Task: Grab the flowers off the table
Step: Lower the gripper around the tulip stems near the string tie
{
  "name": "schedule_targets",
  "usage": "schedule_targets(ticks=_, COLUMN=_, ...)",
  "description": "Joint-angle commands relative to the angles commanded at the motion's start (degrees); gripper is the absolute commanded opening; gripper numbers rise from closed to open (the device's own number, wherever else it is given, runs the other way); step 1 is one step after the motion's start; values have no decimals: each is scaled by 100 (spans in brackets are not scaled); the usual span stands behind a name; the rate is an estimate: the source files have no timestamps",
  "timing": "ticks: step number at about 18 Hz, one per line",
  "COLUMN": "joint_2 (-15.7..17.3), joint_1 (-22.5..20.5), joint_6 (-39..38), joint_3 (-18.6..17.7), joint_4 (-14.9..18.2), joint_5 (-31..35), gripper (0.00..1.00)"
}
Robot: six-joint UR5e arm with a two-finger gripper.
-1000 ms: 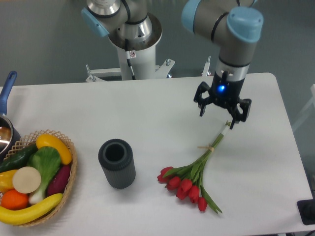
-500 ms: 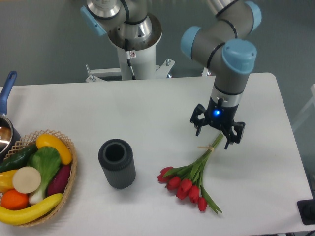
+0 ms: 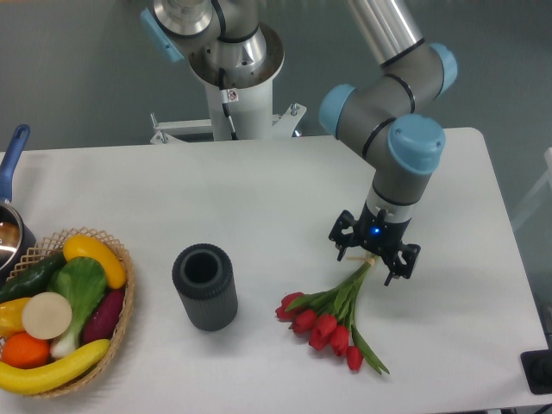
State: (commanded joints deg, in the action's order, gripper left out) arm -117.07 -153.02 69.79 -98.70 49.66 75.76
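The flowers (image 3: 332, 316), a bunch of red tulips with green stems and leaves, lie on the white table (image 3: 259, 198) right of centre, heads toward the front. My gripper (image 3: 373, 264) is open, pointing down, with its fingers above the upper stems, still well clear of the table. The gripper body hides the stem ends but not the tan band. The fingers are not closed on the stems.
A dark grey cylinder cup (image 3: 204, 285) stands upright left of the flowers. A wicker basket (image 3: 125, 297) of fruit and vegetables sits at the front left. A pot with a blue handle (image 3: 10, 164) is at the left edge. The robot base (image 3: 235, 78) stands behind the table.
My gripper has moved down and toward the front along the stems, from above the stem ends to lower over the tied part. The flowers have not moved.
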Motion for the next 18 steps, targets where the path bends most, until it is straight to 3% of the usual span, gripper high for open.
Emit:
schedule_targets(ticks=5, joint_2=-167, joint_1=105, joint_6=-17, joint_3=87, joint_4=-35, joint_5=334, gripper=100)
schedule_targets(ticks=14, joint_2=-352, joint_1=176, joint_6=-193, joint_3=97, joint_4=-53, joint_5=325, gripper=100)
schedule_targets(ticks=18, joint_2=-457, joint_1=272, joint_6=-404, joint_3=97, joint_4=-299, joint_5=334, gripper=100)
